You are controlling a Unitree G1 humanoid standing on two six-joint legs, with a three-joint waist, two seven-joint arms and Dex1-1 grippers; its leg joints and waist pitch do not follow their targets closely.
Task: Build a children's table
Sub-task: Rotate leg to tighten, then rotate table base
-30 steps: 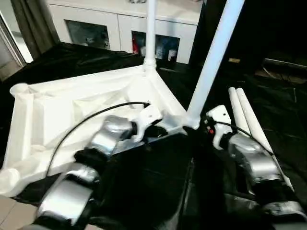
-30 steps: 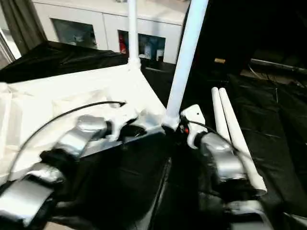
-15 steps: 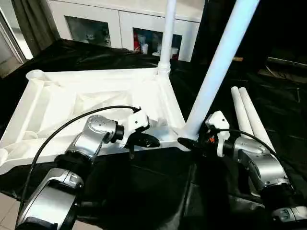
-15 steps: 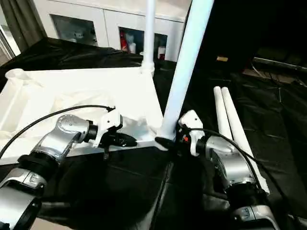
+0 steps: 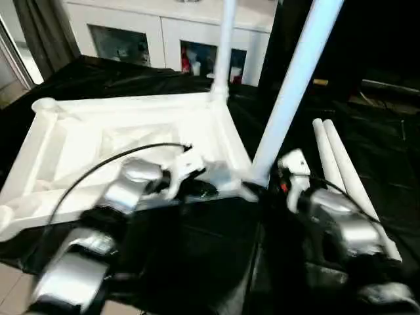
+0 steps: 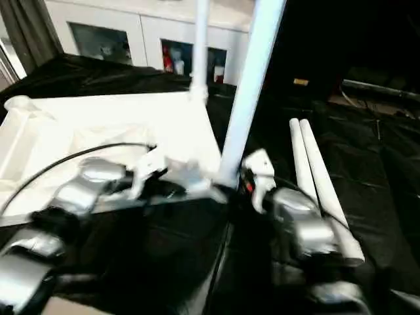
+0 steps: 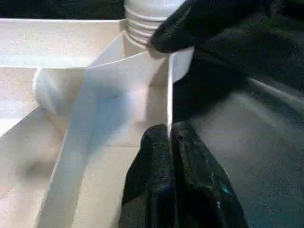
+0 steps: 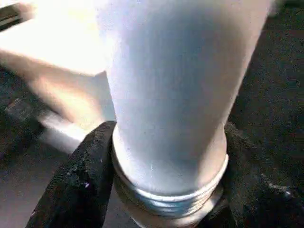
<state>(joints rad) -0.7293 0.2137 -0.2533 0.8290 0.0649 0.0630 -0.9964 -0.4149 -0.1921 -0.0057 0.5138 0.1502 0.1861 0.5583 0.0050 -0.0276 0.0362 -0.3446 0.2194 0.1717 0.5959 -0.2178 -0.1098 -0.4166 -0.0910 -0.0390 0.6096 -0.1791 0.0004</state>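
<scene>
— Left eye view: where is the table top (image 5: 125, 141)?

— It lies upside down, ribbed underside up, on the black-draped worktop (image 5: 387, 170), toward its left side. One leg (image 5: 222, 59) stands upright in the socket at the top's far right corner.

— State of the right claw (image 8: 156, 190)?

— Its two black fingers (image 8: 80, 185) are closed on a second leg (image 5: 292, 85), just above that leg's collared, threaded end. That leg leans, with its lower end at the top's near right corner.

— And the left claw (image 7: 170, 156)?

— Pinched shut on the thin near edge wall of the table top, just beside that same corner.

— Remaining parts?

— Two spare legs (image 5: 344, 174) lie side by side, touching, on the worktop's right side, beyond the right forearm.
</scene>
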